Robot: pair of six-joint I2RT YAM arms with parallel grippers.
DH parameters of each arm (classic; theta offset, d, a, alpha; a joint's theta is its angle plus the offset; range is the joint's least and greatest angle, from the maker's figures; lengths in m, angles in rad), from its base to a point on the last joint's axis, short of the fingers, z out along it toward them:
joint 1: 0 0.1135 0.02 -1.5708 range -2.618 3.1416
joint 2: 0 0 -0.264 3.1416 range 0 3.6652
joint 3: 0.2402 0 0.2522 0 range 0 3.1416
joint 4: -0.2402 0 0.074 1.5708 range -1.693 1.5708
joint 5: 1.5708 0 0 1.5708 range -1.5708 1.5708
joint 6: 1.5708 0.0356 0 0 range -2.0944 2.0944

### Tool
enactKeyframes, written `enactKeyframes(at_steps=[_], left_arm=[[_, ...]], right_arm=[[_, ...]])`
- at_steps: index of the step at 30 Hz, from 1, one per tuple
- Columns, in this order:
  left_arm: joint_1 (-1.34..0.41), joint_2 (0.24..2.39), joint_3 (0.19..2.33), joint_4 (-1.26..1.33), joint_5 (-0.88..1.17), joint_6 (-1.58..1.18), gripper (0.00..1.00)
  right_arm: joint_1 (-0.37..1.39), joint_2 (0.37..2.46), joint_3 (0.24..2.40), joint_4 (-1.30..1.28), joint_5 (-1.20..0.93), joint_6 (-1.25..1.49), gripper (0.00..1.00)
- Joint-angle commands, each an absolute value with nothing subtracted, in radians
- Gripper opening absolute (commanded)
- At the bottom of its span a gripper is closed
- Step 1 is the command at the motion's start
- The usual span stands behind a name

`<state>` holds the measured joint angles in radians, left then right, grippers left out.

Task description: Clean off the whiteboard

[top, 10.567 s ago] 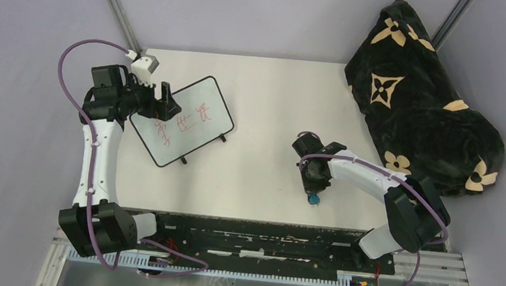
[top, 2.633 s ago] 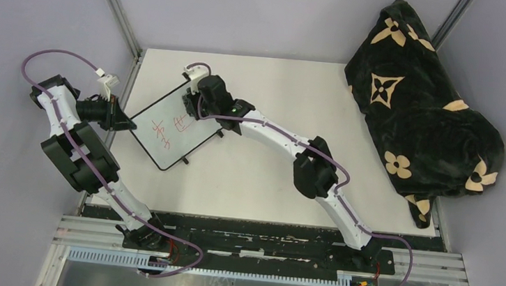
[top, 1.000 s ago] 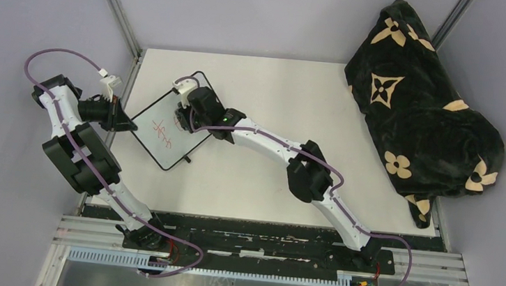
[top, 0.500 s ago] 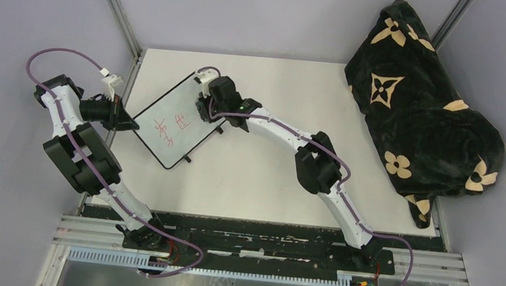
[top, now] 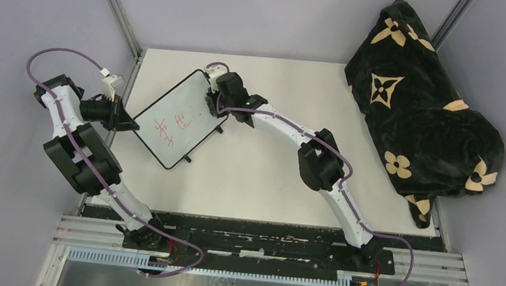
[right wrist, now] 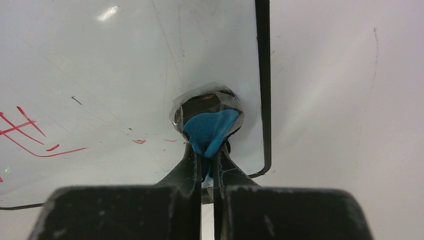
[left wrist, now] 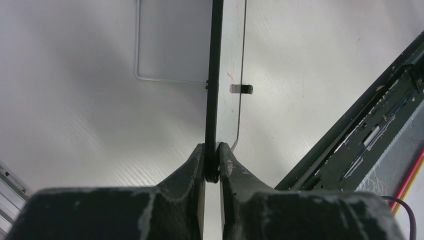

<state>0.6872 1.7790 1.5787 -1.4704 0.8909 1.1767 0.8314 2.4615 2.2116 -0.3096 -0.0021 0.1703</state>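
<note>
The whiteboard [top: 184,112] stands tilted at the table's back left, with red writing [top: 171,125] on its lower half. My left gripper [top: 131,125] is shut on the board's left edge; in the left wrist view the thin black rim [left wrist: 216,75] runs up from between the fingertips [left wrist: 212,172]. My right gripper [top: 213,101] is shut on a blue eraser [right wrist: 210,122], whose dark pad presses on the board [right wrist: 125,65] near its top right corner. Red strokes [right wrist: 25,132] show to the eraser's left, with small red specks just beside it.
A black blanket with tan flower shapes [top: 423,96] is heaped at the back right. A black rail [top: 261,245] runs along the near edge. The board's wire stand [left wrist: 145,77] rests on the white table behind it. A metal post [top: 113,3] rises at the back left.
My right gripper has slid the eraser from the board's middle up to its top right corner. The left gripper has closed on the board's left edge, and the board has shifted a little.
</note>
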Motion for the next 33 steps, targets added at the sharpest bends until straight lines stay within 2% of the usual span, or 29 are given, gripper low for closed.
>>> enactKeyframes(at_steps=[1,15,33], left_arm=[[0.677,1.753,1.564,-1.461,0.817,1.21,0.03],[0.669,1.742,1.549,-1.462,0.811,1.209,0.03],[0.66,1.724,1.547,-1.462,0.798,1.203,0.03]], right_arm=[[0.884,2.439,2.239,-0.288,0.015,0.177,0.01],[1.008,2.473,2.293,-0.268,-0.023,0.221,0.01],[0.858,2.439,2.236,-0.306,0.087,0.143,0.01]])
